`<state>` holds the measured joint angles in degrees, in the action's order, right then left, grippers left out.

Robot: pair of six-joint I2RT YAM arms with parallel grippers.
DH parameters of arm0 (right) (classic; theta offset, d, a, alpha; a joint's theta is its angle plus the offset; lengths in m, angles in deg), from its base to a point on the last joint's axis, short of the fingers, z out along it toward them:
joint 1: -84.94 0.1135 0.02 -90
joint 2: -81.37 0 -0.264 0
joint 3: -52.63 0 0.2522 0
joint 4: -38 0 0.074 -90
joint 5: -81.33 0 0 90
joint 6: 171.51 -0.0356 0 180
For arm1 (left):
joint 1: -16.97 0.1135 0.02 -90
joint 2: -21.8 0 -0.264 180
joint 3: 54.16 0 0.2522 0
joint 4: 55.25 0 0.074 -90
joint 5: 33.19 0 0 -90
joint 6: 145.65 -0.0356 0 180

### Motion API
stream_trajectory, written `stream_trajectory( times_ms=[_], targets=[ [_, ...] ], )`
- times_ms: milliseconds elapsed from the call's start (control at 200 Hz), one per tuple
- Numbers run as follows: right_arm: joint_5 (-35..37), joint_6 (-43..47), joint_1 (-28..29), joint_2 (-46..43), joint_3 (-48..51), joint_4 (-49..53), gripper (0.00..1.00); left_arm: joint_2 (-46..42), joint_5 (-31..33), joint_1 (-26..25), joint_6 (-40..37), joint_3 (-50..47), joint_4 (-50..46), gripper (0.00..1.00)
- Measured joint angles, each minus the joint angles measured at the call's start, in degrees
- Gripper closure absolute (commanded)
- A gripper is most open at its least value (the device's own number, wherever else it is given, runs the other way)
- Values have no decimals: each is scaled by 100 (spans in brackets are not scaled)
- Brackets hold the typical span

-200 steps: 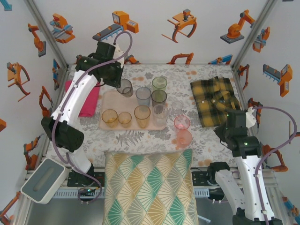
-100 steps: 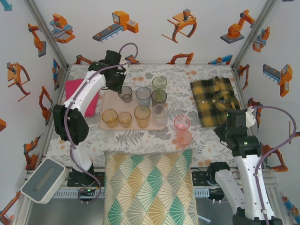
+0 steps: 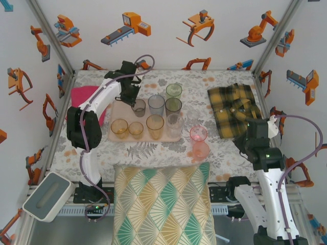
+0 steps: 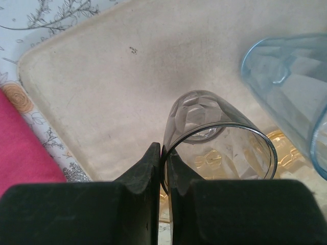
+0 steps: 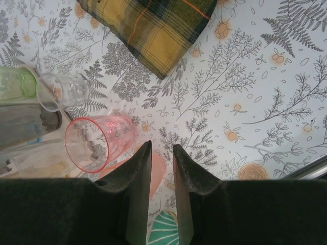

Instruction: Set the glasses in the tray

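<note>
My left gripper point(image 4: 164, 155) is shut on the rim of a grey glass point(image 4: 218, 137), one finger inside and one outside. It holds that glass point(image 3: 138, 107) at the back left of the pale tray point(image 3: 116, 137), beside a blue glass point(image 3: 156, 104). Several more glasses stand on the tray: green point(image 3: 173, 91), amber point(image 3: 155, 125) and clear point(image 3: 174, 124). A tall pink glass point(image 3: 199, 135) and a short pink one point(image 3: 201, 150) stand on the tablecloth right of the tray. My right gripper point(image 5: 162, 148) hangs open and empty just right of the tall pink glass point(image 5: 96, 144).
A yellow plaid shirt point(image 3: 233, 107) lies at the back right. A bright pink cloth point(image 3: 92, 106) lies left of the tray. A patterned cushion point(image 3: 161, 204) covers the near edge between the arm bases. A grey-white box point(image 3: 48, 196) sits at the near left.
My left gripper has lowered the grey glass towards the tray's back, ending beside the blue glass. The right arm has not moved.
</note>
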<state>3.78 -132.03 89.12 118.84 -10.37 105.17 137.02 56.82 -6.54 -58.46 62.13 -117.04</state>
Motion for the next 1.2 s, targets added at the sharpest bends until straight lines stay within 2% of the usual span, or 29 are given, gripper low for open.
stream_trajectory(
  times_ms=[746,1011,1197],
  targets=[
    [-107,-2,0,2,96,-142,74,254,48,63,-42,-345,352,83],
    [-107,-2,0,13,129,-144,73,256,63,66,-44,-369,374,71],
    [-109,0,0,13,129,-144,73,256,66,66,-46,-369,376,59]
  ],
)
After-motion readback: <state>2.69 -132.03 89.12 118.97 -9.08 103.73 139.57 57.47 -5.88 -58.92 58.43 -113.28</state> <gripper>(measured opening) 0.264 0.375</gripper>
